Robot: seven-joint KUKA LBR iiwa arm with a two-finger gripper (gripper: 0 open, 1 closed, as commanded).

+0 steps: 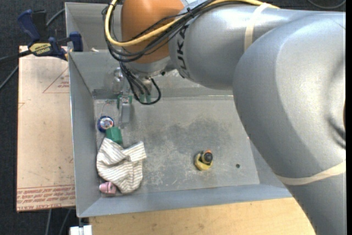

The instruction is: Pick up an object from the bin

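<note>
My gripper [125, 111] hangs below the orange cover at the left side of the bin, low over the floor. Just beneath and left of it lie a small round blue and white thing [104, 124] and a small green piece [114, 135]. The green piece rests against the top edge of a crumpled striped beige cloth [121, 166] at the front left. A small pink thing [108, 188] peeks out from under the cloth's lower left corner. I see nothing held in the gripper.
A small yellow and black thing [203, 160] lies alone on the bin floor toward the front middle. The big grey arm covers the bin's right side and back. The left wall stands close to the gripper.
</note>
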